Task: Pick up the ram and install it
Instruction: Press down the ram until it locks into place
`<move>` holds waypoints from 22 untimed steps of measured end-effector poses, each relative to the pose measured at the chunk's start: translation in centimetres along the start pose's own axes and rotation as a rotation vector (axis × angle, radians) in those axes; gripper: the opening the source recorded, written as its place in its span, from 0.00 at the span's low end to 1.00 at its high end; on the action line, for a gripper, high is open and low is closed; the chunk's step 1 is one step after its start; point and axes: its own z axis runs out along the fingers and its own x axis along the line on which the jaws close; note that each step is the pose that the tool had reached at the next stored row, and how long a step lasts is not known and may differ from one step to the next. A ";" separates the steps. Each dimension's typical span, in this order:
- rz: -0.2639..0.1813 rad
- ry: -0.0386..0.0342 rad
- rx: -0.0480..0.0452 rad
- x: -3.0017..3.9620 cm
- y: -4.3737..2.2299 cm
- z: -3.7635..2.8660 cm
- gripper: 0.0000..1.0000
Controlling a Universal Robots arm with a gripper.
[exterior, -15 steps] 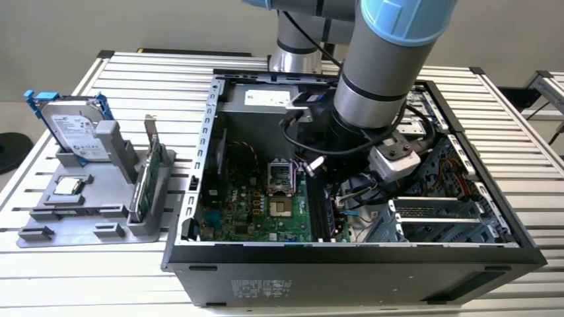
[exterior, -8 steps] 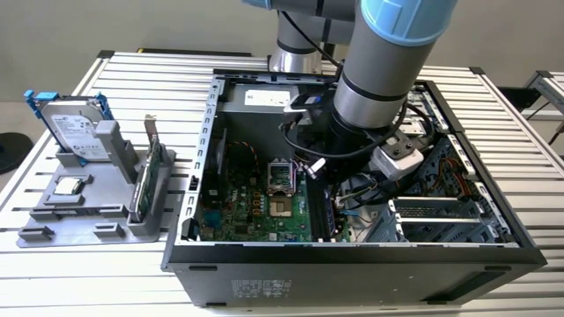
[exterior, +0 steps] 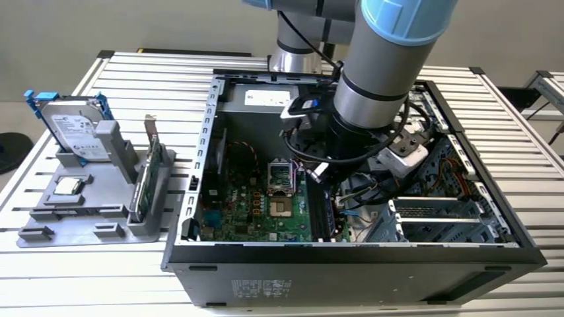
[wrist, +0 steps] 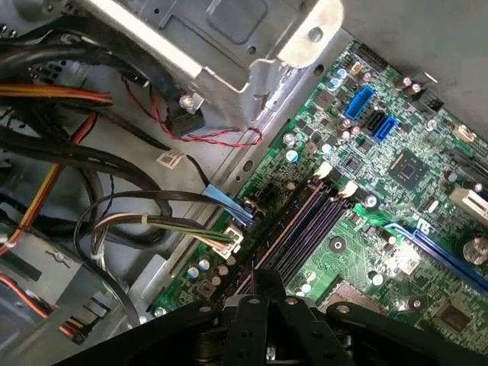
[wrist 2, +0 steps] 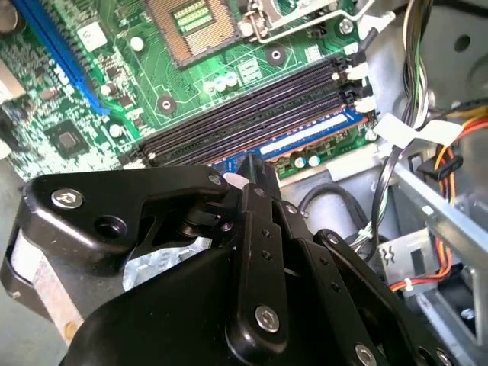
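Note:
The ram (wrist 2: pixel 305 139) is a blue-green stick standing in the motherboard slot nearest the board's edge, beside three empty black slots (wrist 2: pixel 252 107). My gripper (wrist 2: pixel 255 174) is low inside the computer case, its fingertips closed together on the stick's near end. The first wrist view has the gripper (wrist: pixel 263 284) right above the same row of slots (wrist: pixel 305 221). In the exterior view the arm reaches down into the case (exterior: pixel 352 254) and hides the fingers.
Bundles of cables (wrist: pixel 114 221) and a metal drive cage (exterior: pixel 440 221) crowd the side of the slots. The processor socket (wrist 2: pixel 187 23) lies beyond them. At the exterior view's left, a grey holder (exterior: pixel 97 218) carries a hard drive (exterior: pixel 75 132) and a green card (exterior: pixel 150 175).

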 end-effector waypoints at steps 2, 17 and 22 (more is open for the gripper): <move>-0.035 -0.0009 -0.0002 0.00 0.00 0.00 0.00; -0.280 -0.0077 -0.0015 0.02 -0.03 0.01 0.00; -0.356 -0.0098 -0.0019 0.02 -0.03 0.02 0.00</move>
